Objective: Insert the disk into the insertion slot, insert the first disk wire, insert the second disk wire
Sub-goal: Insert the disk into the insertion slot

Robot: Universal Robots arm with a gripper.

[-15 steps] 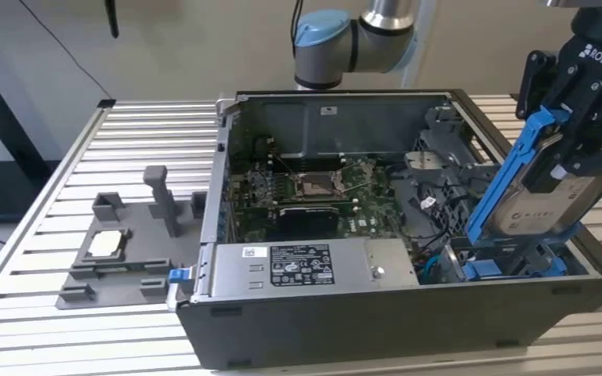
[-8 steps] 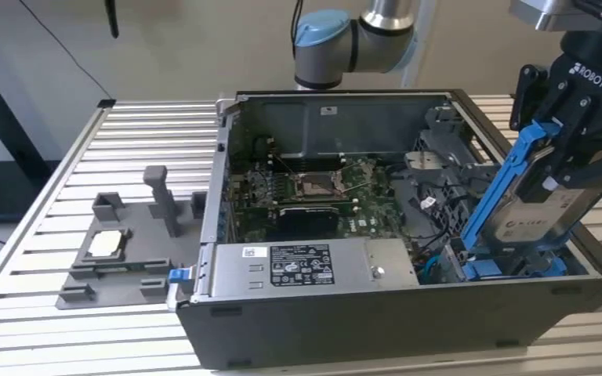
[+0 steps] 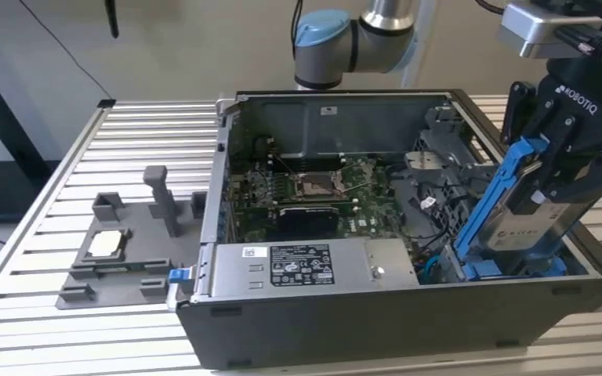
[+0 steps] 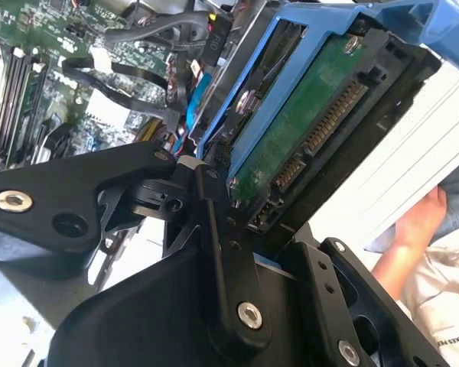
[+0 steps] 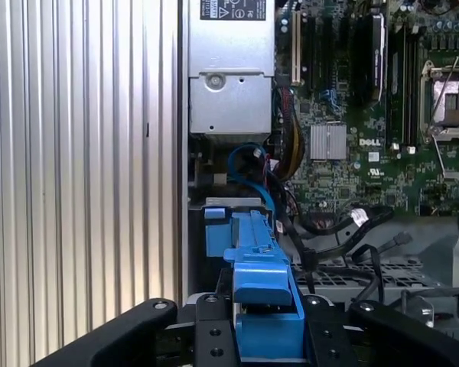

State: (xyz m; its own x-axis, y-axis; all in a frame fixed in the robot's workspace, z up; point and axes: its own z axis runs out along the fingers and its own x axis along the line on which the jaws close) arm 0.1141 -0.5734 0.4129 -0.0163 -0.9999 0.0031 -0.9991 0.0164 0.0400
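Note:
In the exterior view my gripper (image 3: 557, 180) is shut on the disk (image 3: 519, 223), a silver-grey drive in a bright blue bracket. The disk is tilted, with its lower end down in the insertion slot (image 3: 489, 270) at the front corner of the black computer case (image 3: 385, 329) on the exterior view's right. The second wrist view has the disk's green circuit board and connectors (image 4: 306, 130) facing the camera, with a black finger (image 4: 214, 229) against it. In the first wrist view the blue bracket (image 5: 256, 260) runs from between my fingers (image 5: 206, 329) down toward the dark slot (image 5: 229, 208).
Loose black cables (image 5: 344, 229) and a blue cable (image 5: 249, 157) lie beside the slot. A silver power-supply box (image 3: 301, 262) and the motherboard (image 3: 312, 188) sit inside the case. A grey holder plate (image 3: 113, 258) stands on the slatted table. A person's hand (image 4: 421, 222) is nearby.

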